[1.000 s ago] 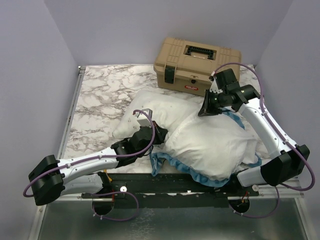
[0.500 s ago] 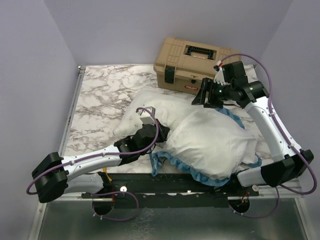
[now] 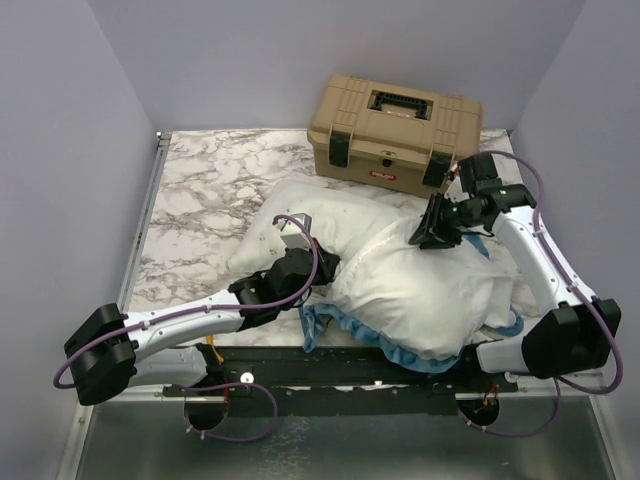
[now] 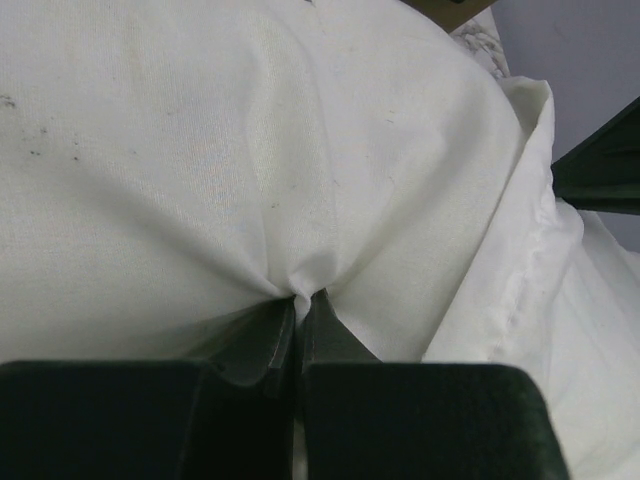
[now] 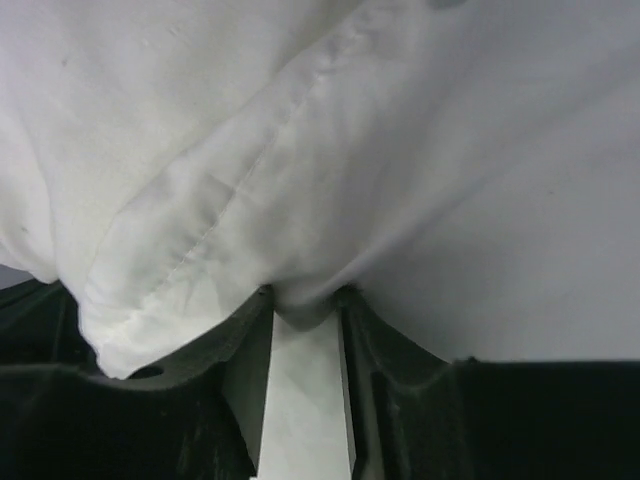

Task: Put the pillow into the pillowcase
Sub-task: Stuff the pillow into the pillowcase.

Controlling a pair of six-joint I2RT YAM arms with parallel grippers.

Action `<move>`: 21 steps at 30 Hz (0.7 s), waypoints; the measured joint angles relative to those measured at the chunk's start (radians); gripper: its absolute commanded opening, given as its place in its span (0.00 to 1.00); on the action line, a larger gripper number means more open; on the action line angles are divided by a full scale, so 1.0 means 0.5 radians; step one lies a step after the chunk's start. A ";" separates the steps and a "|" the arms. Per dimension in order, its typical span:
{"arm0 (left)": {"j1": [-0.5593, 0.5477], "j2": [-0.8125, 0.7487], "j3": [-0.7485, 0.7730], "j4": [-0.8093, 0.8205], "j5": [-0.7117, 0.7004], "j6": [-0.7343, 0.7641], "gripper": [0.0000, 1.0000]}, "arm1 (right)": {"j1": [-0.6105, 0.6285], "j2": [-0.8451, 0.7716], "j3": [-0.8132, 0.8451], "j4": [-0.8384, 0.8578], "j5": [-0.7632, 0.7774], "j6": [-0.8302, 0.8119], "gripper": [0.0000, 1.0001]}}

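across the frame lies a table [image 3: 200, 190] with a grey-veined white marble pattern, closed in by plain lavender walls [image 3: 100, 80] at the left, back and right. at upper centre a tan toolbox [image 3: 390, 130] with black latches sits against the back wall; its small red label [image 3: 382, 174] carries writing too small to read. the pillow [image 3: 320, 215] lies at the centre of the table. its right end runs under the white pillowcase [image 3: 430, 290], which is heaped at lower right with a blue frill [image 3: 345, 325] along its near edge. the left gripper [image 4: 298, 300] has its jaws pinched tight on a pucker of the pillow's speckled cloth. the right gripper [image 5: 303, 295], at the heap's upper edge, has its jaws partly apart astride a fold of seamed white cloth; whether they clamp it i cannot tell.
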 measured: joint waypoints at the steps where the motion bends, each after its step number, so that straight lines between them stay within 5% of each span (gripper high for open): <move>1: 0.000 0.000 0.000 0.000 0.001 -0.001 0.00 | 0.000 0.020 -0.010 0.015 -0.038 0.005 0.09; 3: 0.000 -0.001 0.000 0.000 0.001 -0.001 0.00 | 0.000 0.072 -0.011 0.052 -0.105 0.007 0.00; 14: 0.000 -0.039 0.000 0.002 -0.002 0.002 0.00 | -0.001 0.148 0.470 0.117 -0.336 0.029 0.00; 21: 0.001 0.116 0.106 0.085 0.011 0.047 0.00 | 0.124 0.071 0.362 0.789 -0.841 0.441 0.00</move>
